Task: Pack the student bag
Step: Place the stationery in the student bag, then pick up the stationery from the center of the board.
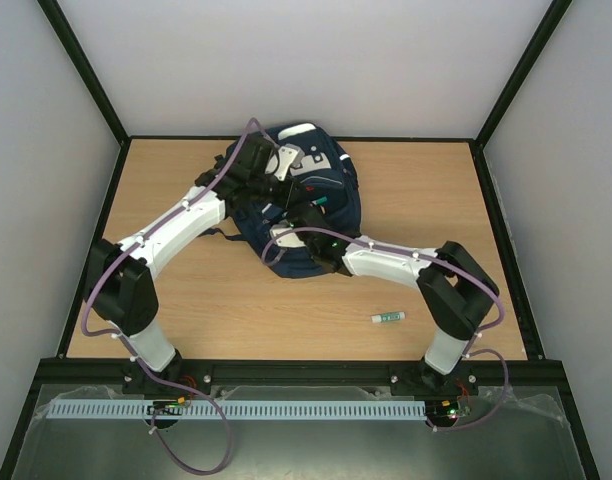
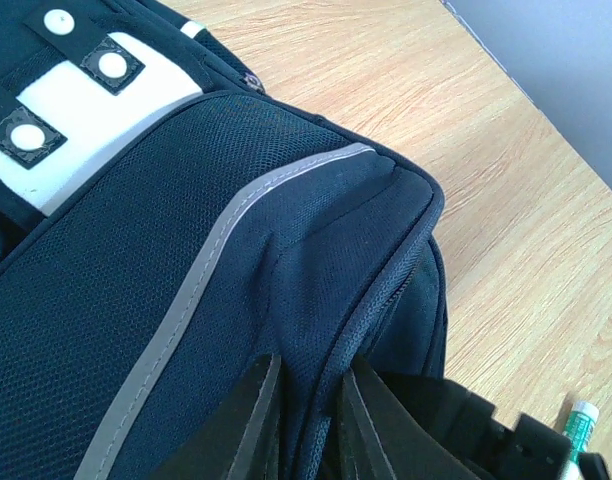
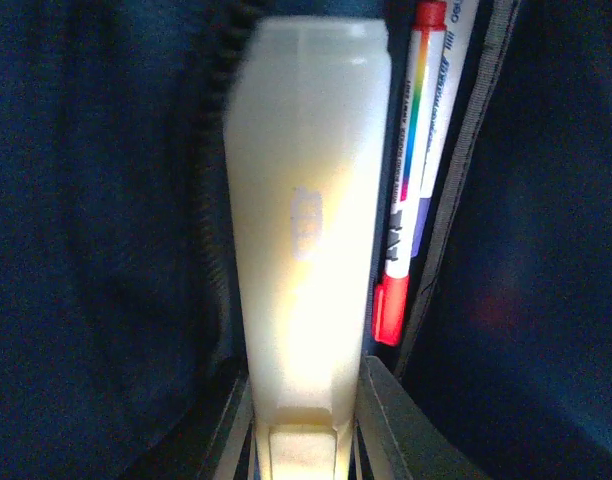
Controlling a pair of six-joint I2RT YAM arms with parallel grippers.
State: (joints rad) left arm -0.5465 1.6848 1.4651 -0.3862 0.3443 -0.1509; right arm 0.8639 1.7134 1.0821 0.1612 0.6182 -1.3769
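The student bag [image 1: 331,180], a navy backpack with a grey stripe and white patches, lies at the middle back of the table. My left gripper [image 1: 269,182] is shut on a fold of the bag's mesh fabric by the zip edge [image 2: 308,395], holding it up. My right gripper [image 1: 311,228] reaches into the bag's opening, shut on a long cream-white plastic object [image 3: 306,220] that points into the dark blue interior [image 3: 86,220]. A white marker with a red cap [image 3: 414,170] lies inside the bag just right of that object.
A small white and green glue stick [image 1: 388,317] lies on the wooden table [image 1: 186,310] at the front right, and shows in the left wrist view [image 2: 583,420]. Black frame rails edge the table. The right arm's dark wrist [image 2: 466,430] is close beside my left fingers.
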